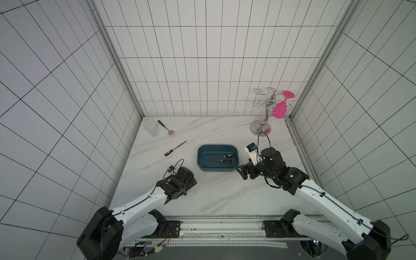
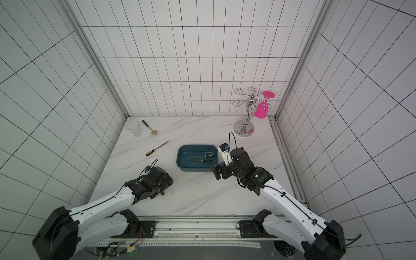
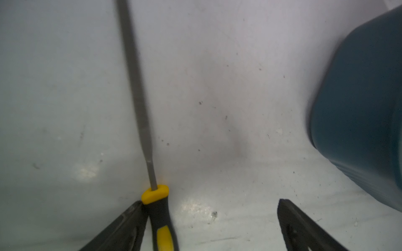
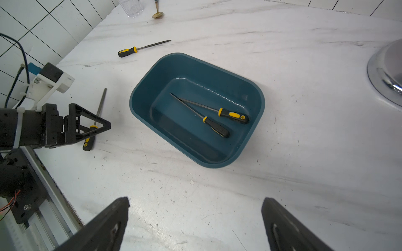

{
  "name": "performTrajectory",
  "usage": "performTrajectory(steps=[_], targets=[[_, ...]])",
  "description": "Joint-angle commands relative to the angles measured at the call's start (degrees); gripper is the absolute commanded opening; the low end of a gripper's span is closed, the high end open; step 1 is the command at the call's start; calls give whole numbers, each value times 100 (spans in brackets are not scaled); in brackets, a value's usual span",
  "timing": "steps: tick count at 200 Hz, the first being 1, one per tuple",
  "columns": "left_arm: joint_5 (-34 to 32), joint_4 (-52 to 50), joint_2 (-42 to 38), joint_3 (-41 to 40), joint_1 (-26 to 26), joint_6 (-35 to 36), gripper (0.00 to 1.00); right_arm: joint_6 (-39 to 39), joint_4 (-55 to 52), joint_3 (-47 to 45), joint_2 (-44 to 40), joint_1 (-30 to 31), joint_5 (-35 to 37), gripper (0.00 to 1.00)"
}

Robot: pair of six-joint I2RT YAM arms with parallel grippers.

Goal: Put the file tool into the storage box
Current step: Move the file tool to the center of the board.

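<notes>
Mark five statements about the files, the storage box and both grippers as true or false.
1. The storage box holds two files. True.
2. The left gripper is shut on a file. False: its jaws stand open, with a file handle lying on the table between them.
3. The right gripper is open and empty. True.
4. The clear glass stands inside the box. False: it stands on the table beside a spoon.
5. A pink glass hangs from the metal rack. True.
</notes>
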Motion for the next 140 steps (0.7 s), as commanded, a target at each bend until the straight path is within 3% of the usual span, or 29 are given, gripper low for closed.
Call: performTrajectory(steps=[1,18,56,115,140], targets=[[-99,273,221,111,-418,-466,98,86,42,-125,-104,41,305,99],[-296,118,564,414,-548,-368,98,228,31,-127,-138,41,466,99],[-952,-607,692,695,-542,-299,98,234,38,-136,-77,41,55,99],[-1596,-1276,-815,57,4,-387,98,16,110,279,899,136,-1525,99],[-1675,-1519,-1663,-154,510,-6,98,-184,-189,889,1775,621,-1234,99]])
